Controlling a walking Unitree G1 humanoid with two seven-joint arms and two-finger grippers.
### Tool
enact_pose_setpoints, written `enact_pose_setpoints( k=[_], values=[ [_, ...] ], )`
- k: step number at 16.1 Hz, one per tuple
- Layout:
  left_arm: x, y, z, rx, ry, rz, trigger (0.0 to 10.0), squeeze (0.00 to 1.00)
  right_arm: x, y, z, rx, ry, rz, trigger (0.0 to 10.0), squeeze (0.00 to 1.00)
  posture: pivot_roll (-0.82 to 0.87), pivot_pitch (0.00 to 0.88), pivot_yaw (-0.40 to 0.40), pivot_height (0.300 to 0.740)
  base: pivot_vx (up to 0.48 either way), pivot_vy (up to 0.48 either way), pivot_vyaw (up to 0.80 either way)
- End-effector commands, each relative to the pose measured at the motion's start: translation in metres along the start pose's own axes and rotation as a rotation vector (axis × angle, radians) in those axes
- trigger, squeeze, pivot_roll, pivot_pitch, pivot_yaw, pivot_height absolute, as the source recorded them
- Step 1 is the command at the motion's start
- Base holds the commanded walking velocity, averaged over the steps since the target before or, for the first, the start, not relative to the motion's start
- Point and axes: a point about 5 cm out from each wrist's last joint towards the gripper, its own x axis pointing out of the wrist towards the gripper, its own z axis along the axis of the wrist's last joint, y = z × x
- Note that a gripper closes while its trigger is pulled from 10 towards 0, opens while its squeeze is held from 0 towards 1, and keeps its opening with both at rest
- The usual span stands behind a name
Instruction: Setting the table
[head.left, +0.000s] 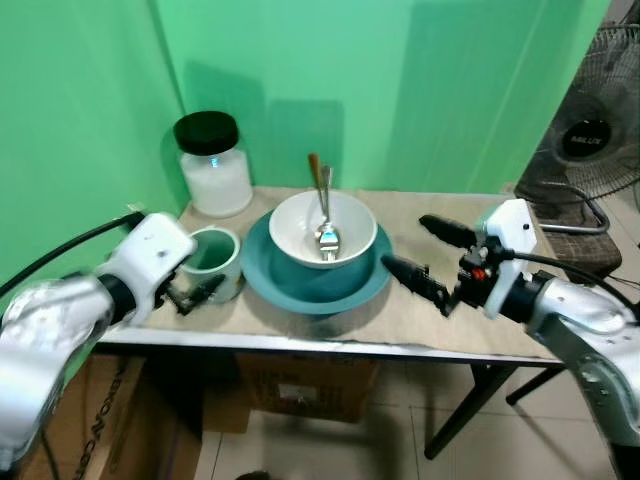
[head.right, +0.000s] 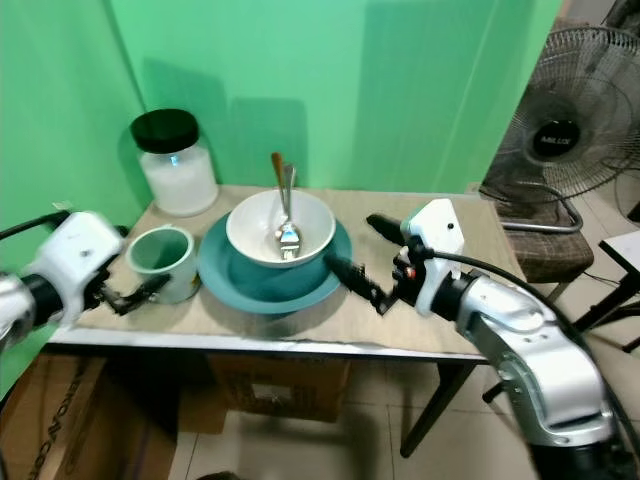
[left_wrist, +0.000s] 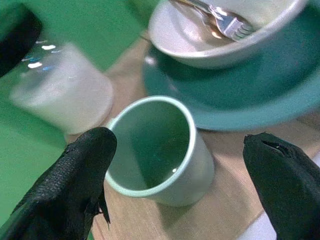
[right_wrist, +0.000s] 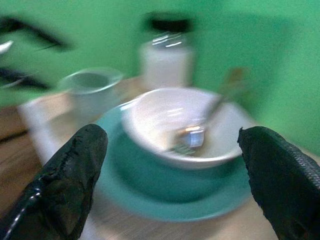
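Bowl (head.left: 322, 229) with 2 utensils (head.left: 325, 205) sits on a teal plate (head.left: 300, 281) mid-frame; left gripper (left_wrist: 175, 165) open around the mint cup (head.left: 213, 261), right gripper (head.left: 425, 258) open beside the plate.

A black electric fan (head.right: 565, 140) stands right of the table, with cardboard boxes (head.left: 300, 385) underneath the table.

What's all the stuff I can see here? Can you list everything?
table: 1, beige top, against the green wall
plate: 1, teal, middle of table
bowl: 1, white, on the plate
fork and spoon: 2, silver, in the bowl
mug: 1, pale green, left of the plate
jar: 1, clear, black lid, back left
fan: 1, dark, at right
boxes: cardboard, under table
left tool: open, beside the mug
right tool: open, right of the plate
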Motion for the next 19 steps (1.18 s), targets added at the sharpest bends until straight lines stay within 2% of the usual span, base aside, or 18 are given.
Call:
enact_pose_setpoints(
  k=[1,2,4,6,7,8,9,13,19],
  values=[
    [0.003,0.008,0.0,0.041,0.005,-0.084,10.0,0.0,-0.001,0.004,0.01,-0.046,-0.009,0.085,10.0,0.0,-0.01,0.023,-0.003,0.74,0.0,0.0,0.0],
    [0.007,0.015,0.001,0.076,0.013,-0.148,10.0,0.0,-0.001,0.004,0.011,-0.066,0.014,0.119,10.0,0.0,-0.01,0.022,0.003,0.74,0.0,0.0,0.0],
    [0.017,0.035,0.001,0.133,0.029,-0.148,10.0,0.0,-0.004,0.007,0.012,-0.089,0.046,0.176,10.0,0.0,-0.02,0.026,0.012,0.74,0.0,0.0,0.0],
    [0.024,0.046,0.002,0.149,0.027,-0.193,10.0,0.0,-0.009,0.014,0.01,-0.1,0.09,0.24,10.0,0.0,-0.02,0.033,0.029,0.74,0.0,0.0,0.0],
    [0.026,0.048,0.003,0.144,0.019,-0.234,6.2,0.0,-0.01,0.016,0.009,-0.104,0.108,0.262,10.0,0.0,-0.03,0.041,0.041,0.74,0.0,0.0,0.0],
    [0.027,0.048,0.003,0.143,0.022,-0.262,4.0,0.0,-0.011,0.018,0.009,-0.105,0.116,0.275,10.0,0.0,-0.03,0.041,0.041,0.74,0.0,0.0,0.0],
    [0.027,0.046,0.003,0.151,0.038,-0.318,0.0,0.0,-0.013,0.022,0.008,-0.103,0.125,0.289,10.0,0.0,-0.03,0.053,0.061,0.74,0.0,0.0,0.0],
    [0.026,0.051,0.009,0.188,0.073,-0.452,0.0,0.0,-0.014,0.03,0.007,-0.101,0.155,0.318,10.0,0.0,-0.01,0.09,0.099,0.74,0.0,0.0,0.0],
    [0.019,0.052,0.006,0.23,0.181,-0.542,0.0,0.0,-0.015,0.036,0.005,-0.114,0.218,0.352,10.0,0.0,-0.01,0.109,0.118,0.74,0.0,0.0,0.0]
  ],
)
